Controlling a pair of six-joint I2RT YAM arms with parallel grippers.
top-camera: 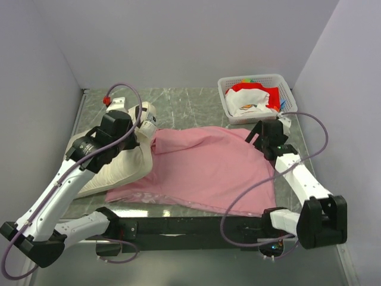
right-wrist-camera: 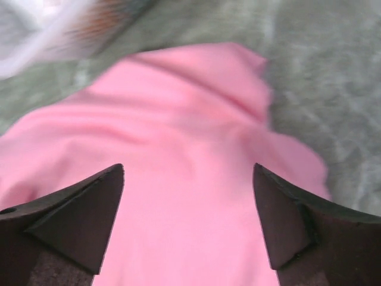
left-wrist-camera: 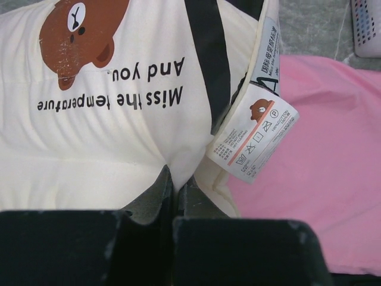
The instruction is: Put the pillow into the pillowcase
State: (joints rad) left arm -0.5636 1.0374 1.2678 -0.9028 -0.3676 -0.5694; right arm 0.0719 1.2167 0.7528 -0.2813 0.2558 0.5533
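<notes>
Beside the rumpled pink pillowcase (top-camera: 202,167), left gripper (left-wrist-camera: 174,179) pinches the puffy cream pillow (left-wrist-camera: 101,143); right gripper (right-wrist-camera: 188,171) gapes wide.

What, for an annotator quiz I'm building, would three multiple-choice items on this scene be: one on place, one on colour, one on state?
1. Where is the basket?
A) far right of the table
B) near left corner
C) between the arm bases

2. What colour is the pillowcase?
A) blue
B) pink
C) grey

3. What state is the left gripper in?
A) open in the air
B) shut on the pillow
C) open over the pillowcase

Answers:
1 A, as the top view shows it at the far right.
2 B, since every view shows pink cloth.
3 B, because the left wrist view shows the jaws together, pinching pillow cloth.
</notes>
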